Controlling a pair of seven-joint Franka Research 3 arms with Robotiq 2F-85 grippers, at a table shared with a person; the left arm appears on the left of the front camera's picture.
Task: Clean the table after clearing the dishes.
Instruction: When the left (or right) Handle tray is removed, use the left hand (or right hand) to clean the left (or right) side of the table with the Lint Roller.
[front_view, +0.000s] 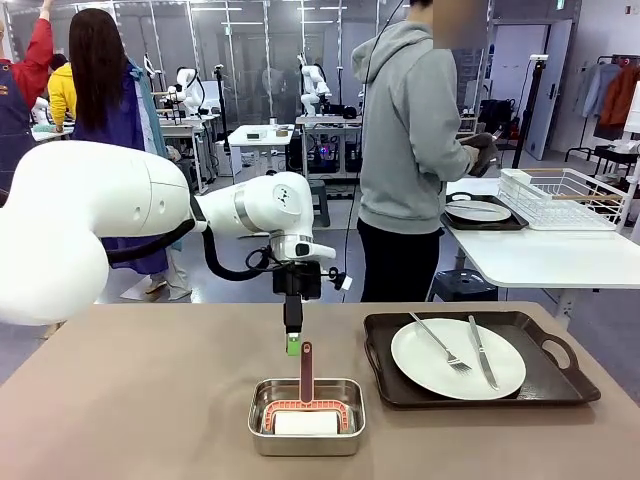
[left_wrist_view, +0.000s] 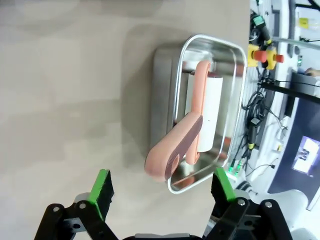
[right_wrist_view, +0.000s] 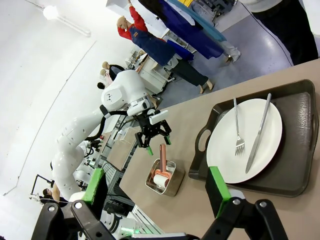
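Note:
The brown table (front_view: 120, 400) carries a dark handled tray (front_view: 545, 385) at the right, holding a white plate (front_view: 440, 365) with a fork (front_view: 440, 345) and a knife (front_view: 481, 352). My left gripper (front_view: 293, 345) points down at a slant just above the pink handle (front_view: 306, 372) of a white roller tool lying in a small steel pan (front_view: 306, 440). In the left wrist view the left gripper (left_wrist_view: 162, 192) is open, its green pads (left_wrist_view: 102, 187) either side of the handle's end (left_wrist_view: 167, 160) without touching it. My right gripper (right_wrist_view: 155, 192) is open and holds nothing, high above the table (right_wrist_view: 170, 210), looking sideways across at the plate (right_wrist_view: 260, 150).
A person in a grey hoodie (front_view: 410, 130) stands at the far side, turned toward a white table (front_view: 540, 255). A second plate on a dark tray (front_view: 478, 212) and a white wire dish rack (front_view: 560, 195) sit there. The brown table's left half is bare.

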